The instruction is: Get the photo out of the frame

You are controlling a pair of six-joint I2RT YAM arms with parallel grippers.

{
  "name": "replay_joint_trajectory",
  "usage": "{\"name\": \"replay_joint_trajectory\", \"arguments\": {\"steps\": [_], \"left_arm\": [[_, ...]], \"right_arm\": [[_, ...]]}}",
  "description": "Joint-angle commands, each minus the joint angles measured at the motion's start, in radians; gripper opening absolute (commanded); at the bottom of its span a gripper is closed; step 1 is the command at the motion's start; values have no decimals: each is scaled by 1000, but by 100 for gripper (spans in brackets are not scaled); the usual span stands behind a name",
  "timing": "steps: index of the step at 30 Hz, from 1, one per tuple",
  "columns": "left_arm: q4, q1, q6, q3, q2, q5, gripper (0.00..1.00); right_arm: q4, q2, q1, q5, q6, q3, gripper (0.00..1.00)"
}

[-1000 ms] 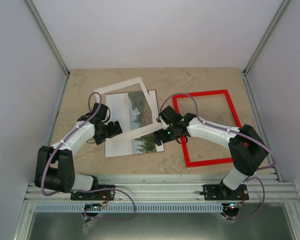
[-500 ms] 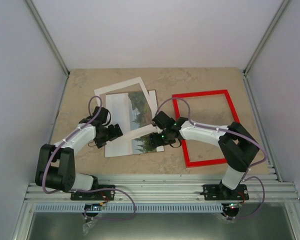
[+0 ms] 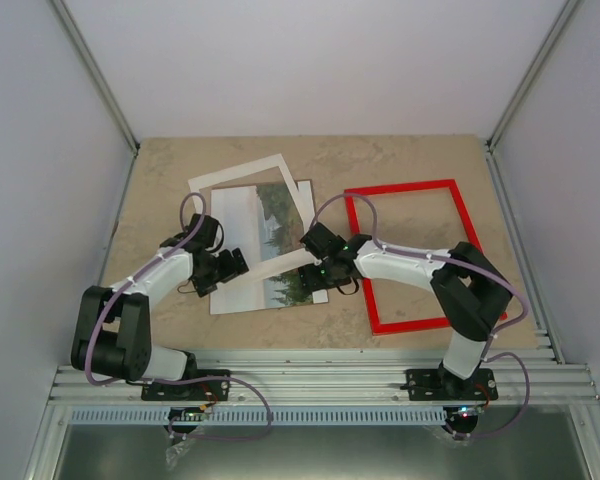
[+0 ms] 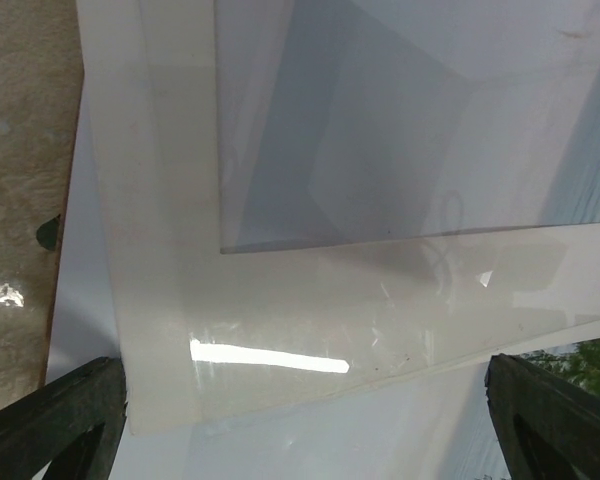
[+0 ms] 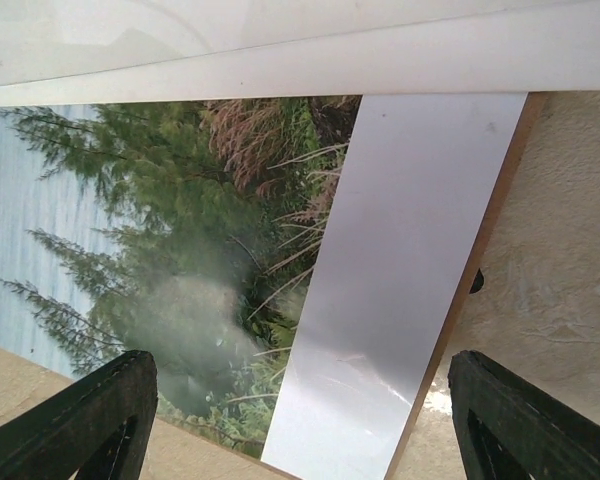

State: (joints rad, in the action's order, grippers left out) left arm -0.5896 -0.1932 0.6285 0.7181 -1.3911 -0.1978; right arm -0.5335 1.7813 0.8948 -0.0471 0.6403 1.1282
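A beige marbled tabletop (image 3: 420,160) between pale walls fills the overhead view. At right centre lies the thin bright red rectangular frame (image 3: 400,187), empty. Left of centre, the rectangular paper landscape print (image 3: 265,292) lies flat, already out of the frame and partly under a tilted white cut-out mat (image 3: 236,171). Its long axis seems to run bottom to top, with sky at upper left and trees at lower right. It is probably light, limp, slick and easily creased, so the bare lower edge is the best hold. The left gripper (image 4: 300,420) and right gripper (image 5: 300,420) hover over it, jaws spread, holding nothing.
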Motion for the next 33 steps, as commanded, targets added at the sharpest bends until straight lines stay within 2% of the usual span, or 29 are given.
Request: {"name": "replay_joint_trajectory", "arguments": {"steps": [1,22,33], "left_arm": [[18,-8,9,-12,-6,-15,100],[22,-11,8,-16,-15,-10,100],[23,-18,12,-13,-14,-13,100]], "right_arm": [[-3,26,6,17,13,16,81],[37,35,11,-36,6,13,80],[56,46,11,-65,8,10,74]]}}
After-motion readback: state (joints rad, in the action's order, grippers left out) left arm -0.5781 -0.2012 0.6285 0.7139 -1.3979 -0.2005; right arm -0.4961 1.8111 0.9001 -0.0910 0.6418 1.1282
